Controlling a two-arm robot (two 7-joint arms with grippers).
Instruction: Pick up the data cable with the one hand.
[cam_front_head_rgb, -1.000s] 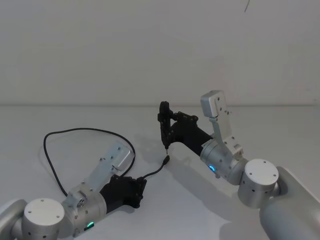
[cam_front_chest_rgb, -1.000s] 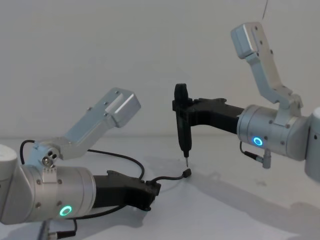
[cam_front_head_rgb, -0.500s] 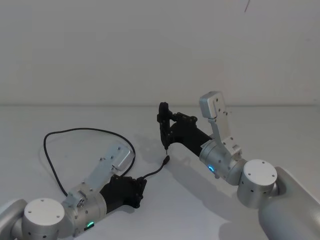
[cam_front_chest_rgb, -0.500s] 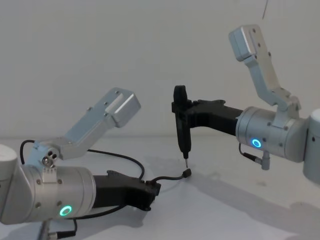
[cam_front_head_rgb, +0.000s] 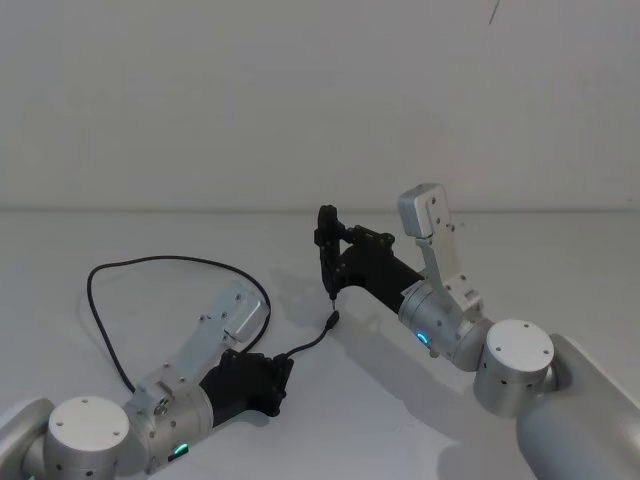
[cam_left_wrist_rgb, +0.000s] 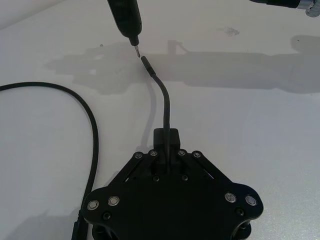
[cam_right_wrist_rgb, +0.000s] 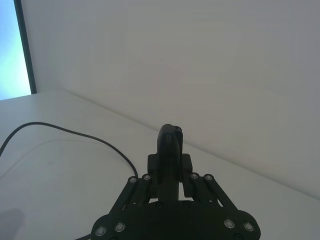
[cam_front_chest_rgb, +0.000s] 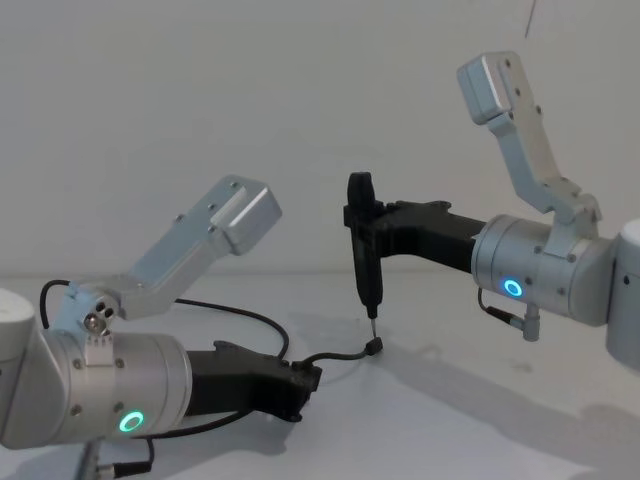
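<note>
From the head view, little has changed since a moment ago: the left tool (cam_front_head_rgb: 283, 372) stays low on the white surface (cam_front_head_rgb: 120, 240), clamped on the cable (cam_front_head_rgb: 110, 270) near one plug, while the right tool (cam_front_head_rgb: 328, 250) still grips a black pen-like tool (cam_front_head_rgb: 327, 262), its tip just above that plug (cam_front_head_rgb: 332, 321). Seen from the chest, the cable (cam_front_chest_rgb: 250, 318) loops behind the left arm. At the left wrist, the plug (cam_left_wrist_rgb: 146, 65) nearly touches the pen tip (cam_left_wrist_rgb: 135, 51).
</note>
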